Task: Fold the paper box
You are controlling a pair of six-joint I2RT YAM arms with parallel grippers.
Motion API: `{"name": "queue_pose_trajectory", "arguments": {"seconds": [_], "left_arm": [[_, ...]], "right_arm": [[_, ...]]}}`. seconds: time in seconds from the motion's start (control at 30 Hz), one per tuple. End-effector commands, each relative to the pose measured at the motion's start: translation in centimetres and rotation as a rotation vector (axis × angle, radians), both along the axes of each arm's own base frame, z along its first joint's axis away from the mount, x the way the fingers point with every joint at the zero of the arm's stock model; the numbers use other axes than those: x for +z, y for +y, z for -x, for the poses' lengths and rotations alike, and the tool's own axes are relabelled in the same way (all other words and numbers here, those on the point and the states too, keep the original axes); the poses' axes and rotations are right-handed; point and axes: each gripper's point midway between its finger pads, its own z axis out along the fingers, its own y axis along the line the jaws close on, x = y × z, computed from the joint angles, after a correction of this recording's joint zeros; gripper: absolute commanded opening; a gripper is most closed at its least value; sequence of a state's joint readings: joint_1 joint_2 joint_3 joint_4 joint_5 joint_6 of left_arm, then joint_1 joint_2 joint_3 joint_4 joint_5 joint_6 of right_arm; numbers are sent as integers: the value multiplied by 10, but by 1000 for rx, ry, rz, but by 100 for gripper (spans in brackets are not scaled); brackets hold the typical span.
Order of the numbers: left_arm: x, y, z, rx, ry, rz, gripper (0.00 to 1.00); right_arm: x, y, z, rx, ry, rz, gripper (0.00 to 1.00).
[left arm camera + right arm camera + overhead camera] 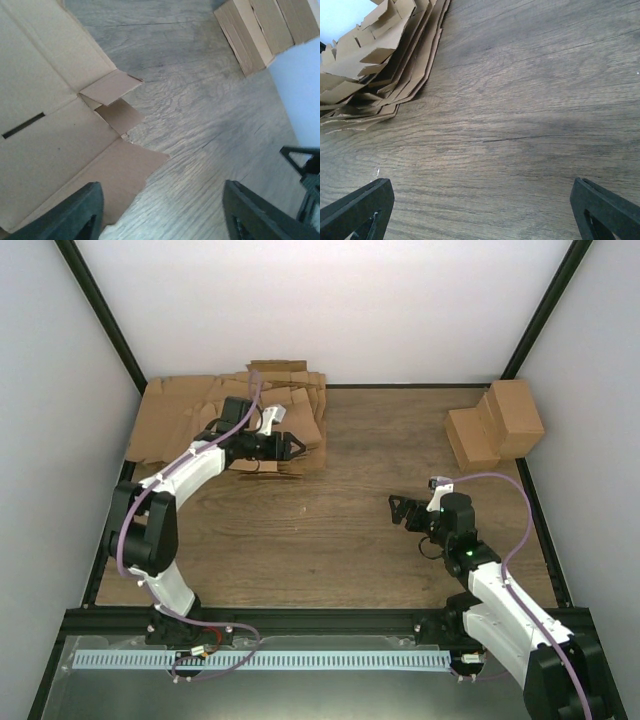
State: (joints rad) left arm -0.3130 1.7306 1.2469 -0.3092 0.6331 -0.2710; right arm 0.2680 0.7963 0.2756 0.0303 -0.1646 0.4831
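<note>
The paper box (55, 135) lies flat and unfolded, a brown die-cut sheet with creases, a slot and small raised flaps, at the right edge of the cardboard heap (180, 415). My left gripper (296, 447) hovers well above that edge. In the left wrist view its jaws (162, 200) stand apart, the left finger over the sheet's corner flap, the right finger over bare wood, nothing gripped. My right gripper (398, 508) is right of the table's middle, wide open over bare wood (482, 200), holding nothing.
Folded brown cardboard cuboids (497, 423) stand at the back right, also visible in the left wrist view (260, 30). The heap of sheets (380, 55) fills the back left corner. Black frame rails border the wooden table (330, 530).
</note>
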Motion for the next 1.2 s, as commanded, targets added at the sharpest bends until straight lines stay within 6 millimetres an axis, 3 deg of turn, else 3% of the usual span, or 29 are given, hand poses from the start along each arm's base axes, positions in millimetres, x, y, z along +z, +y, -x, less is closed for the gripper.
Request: {"name": "queue_pose_trajectory", "arguments": {"seconds": [0.0,0.17,0.23,0.3,0.37,0.67,0.77,0.97,1.07,1.17], "left_arm": [[9,4,10,-17,-28,-36,61],[8,7,13,-27,-47,-100,56],[5,10,9,-5,-74,-176,62],[4,16,0,33,-117,-266,74],[6,20,-7,57,-164,-342,77],[-4,8,-16,-80,-317,-556,65],[-8,18,-26,-60,-349,-670,66],[-11,24,-43,-62,-345,-759,78],[-25,22,-49,-91,-292,-788,85],[-26,18,-53,-102,-287,-787,86]], "right_arm": [[2,4,0,20,-6,3,100],[1,5,-1,21,-1,5,100],[0,5,-1,22,0,5,100],[1,5,-1,21,-1,4,100],[0,5,-1,22,0,5,100],[0,6,-1,25,1,5,100],[0,6,-1,26,1,4,100],[0,6,-1,29,3,5,100],[-1,7,-1,31,3,5,100],[0,6,-1,30,3,4,100]]}}
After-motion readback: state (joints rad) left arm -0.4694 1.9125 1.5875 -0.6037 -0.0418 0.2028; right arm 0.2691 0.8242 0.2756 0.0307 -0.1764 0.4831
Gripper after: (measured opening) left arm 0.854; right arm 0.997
